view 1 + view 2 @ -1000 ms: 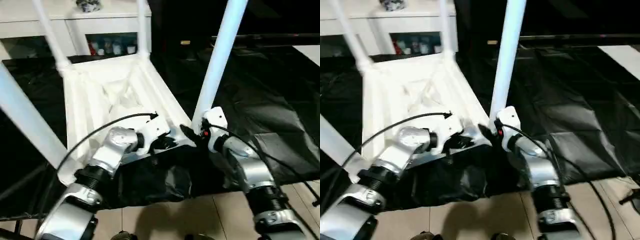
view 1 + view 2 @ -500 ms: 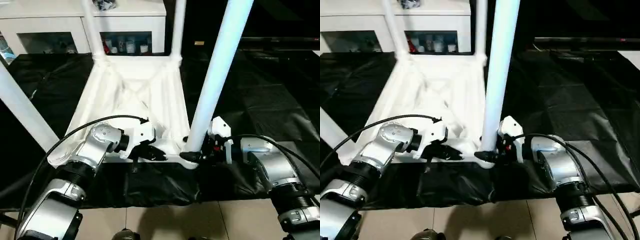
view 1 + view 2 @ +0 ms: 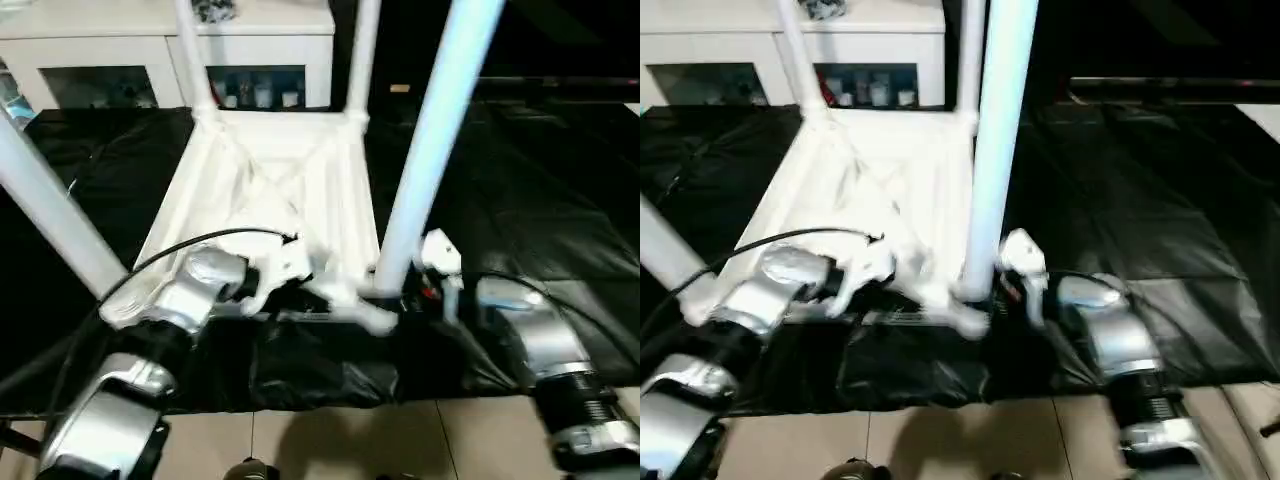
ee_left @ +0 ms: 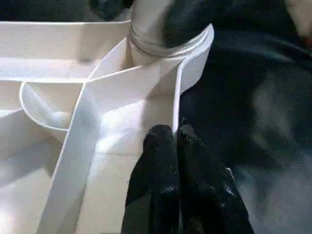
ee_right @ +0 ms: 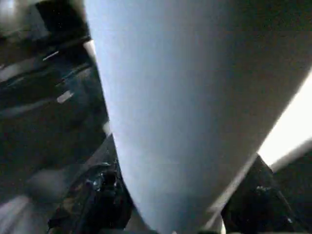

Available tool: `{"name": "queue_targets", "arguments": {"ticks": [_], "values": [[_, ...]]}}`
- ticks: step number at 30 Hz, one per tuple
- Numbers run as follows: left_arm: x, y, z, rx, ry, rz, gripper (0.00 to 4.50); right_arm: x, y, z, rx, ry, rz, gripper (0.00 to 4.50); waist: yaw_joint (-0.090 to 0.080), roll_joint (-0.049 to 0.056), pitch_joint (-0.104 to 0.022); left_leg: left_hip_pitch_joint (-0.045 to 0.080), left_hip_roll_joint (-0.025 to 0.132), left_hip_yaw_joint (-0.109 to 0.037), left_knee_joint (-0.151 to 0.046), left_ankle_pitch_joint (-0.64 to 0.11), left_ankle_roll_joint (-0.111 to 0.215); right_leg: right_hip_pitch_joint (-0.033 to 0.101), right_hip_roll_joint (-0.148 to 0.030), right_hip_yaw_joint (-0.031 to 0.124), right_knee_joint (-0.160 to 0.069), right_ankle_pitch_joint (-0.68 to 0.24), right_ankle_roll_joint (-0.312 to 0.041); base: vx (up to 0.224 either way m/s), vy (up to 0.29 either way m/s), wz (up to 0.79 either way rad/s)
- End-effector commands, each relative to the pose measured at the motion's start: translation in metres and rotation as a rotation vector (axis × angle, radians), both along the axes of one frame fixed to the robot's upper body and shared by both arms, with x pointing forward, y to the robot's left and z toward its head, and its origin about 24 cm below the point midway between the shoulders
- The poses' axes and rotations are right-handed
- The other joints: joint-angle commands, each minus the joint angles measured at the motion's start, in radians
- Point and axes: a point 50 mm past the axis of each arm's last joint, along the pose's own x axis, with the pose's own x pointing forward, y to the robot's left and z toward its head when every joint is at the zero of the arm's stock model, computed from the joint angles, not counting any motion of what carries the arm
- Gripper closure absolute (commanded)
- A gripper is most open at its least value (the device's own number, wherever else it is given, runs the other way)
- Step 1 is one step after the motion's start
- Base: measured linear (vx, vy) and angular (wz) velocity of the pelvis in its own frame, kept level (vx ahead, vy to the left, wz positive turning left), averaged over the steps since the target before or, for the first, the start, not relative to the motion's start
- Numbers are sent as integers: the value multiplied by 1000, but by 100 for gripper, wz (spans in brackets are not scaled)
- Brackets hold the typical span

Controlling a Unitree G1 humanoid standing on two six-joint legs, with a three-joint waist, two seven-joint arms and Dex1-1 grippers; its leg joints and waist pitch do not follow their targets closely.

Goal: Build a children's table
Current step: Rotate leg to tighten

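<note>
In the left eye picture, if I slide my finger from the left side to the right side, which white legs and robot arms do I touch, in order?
Near-left leg → left forearm → far-left leg → far-right leg → near-right leg → right forearm.

Dim room, motion blur, bright whites

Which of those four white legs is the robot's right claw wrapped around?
The near-right leg, rising beside the right claw at the tabletop's front corner. The other three stand untouched.
</note>
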Motion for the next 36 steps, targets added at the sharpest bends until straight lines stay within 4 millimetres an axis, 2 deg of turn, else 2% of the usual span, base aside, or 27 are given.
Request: {"name": "queue_targets", "arguments": {"ticks": [1,2,3,7,10,11,13,15,18,20,23,27,29,31,35,36], "values": [[15,-18,24,-87,-125,100,450,-7,24,-17,7,75,4,253,-11,-9,-64,33,67,-48,-85,-370,-27,30,-70,50,-88,-504,-148,0,0,0],[16,-25,24,-96,-147,181,450,-1,28,-21,19,71,-143,254,-14,-7,-64,32,68,-49,-86,-370,-30,29,-70,50,-88,-501,-146,0,0,0],[17,-32,24,-104,-158,225,450,3,33,-23,32,71,-225,254,-25,-10,-65,33,67,-51,-87,-380,-41,26,-67,48,-86,-493,-148,0,0,0],[15,-51,24,-137,-167,272,450,9,48,-25,40,77,-359,254,-41,-9,-66,29,62,-49,-84,-374,-26,26,-67,48,-92,-492,-141,0,0,0],[12,-66,25,-164,-166,253,450,13,67,-18,63,25,-368,254,-47,-10,-69,25,60,-46,-82,-348,-9,27,-65,49,-90,-449,-150,0,0,0],[11,-66,26,-165,-166,246,450,14,70,-16,73,14,-358,198,-47,-10,-69,24,60,-46,-82,-342,-5,28,-64,49,-88,-435,-153,0,0,0],[12,-66,26,-158,-169,240,450,15,73,-12,88,5,-343,185,-47,-9,-71,19,61,-44,-82,-311,12,34,-61,51,-79,-366,-169,0,0,0],[12,-60,26,-144,-174,222,450,15,70,-11,89,3,-320,164,-47,-8,-74,17,63,-42,-81,-279,25,37,-59,51,-70,-291,-193,0,0,0],[11,-53,26,-134,-167,190,450,14,62,-12,55,-11,-291,134,-47,-9,-73,18,61,-39,-80,-281,34,39,-59,51,-68,-281,-206,0,0,0],[9,-44,25,-124,-150,127,450,13,50,-10,45,-41,-216,128,-47,-10,-71,16,61,-41,-79,-288,41,42,-62,51,-71,-309,-200,0,0,0],[8,-38,24,-119,-143,79,450,11,44,-8,38,-54,-139,128,-46,-6,-71,19,62,-41,-79,-293,40,40,-60,51,-72,-310,-203,0,0,0],[3,-27,25,-121,-99,-20,450,-2,35,-6,23,0,123,128,-39,-5,-73,20,67,-38,-78,-279,49,44,-58,52,-61,-255,-226,0,0,0],[3,-24,26,-121,-88,-38,450,-7,33,-7,10,32,207,128,-28,-6,-74,20,70,-34,-76,-250,59,43,-57,52,-55,-217,-244,0,0,0],[4,-21,28,-123,-78,-62,450,-13,30,-8,-8,72,311,128,-15,-7,-73,22,71,-32,-75,-246,61,44,-58,51,-54,-225,-246,0,0,0],[5,-19,29,-116,-70,-94,450,-22,27,-9,-18,139,439,128,0,-7,-72,25,73,-33,-77,-265,46,40,-63,53,-58,-271,-237,0,0,0],[5,-18,29,-114,-67,-102,450,-24,27,-9,-21,155,469,128,4,-10,-72,25,72,-33,-77,-271,43,41,-63,53,-60,-290,-230,0,0,0]]}}
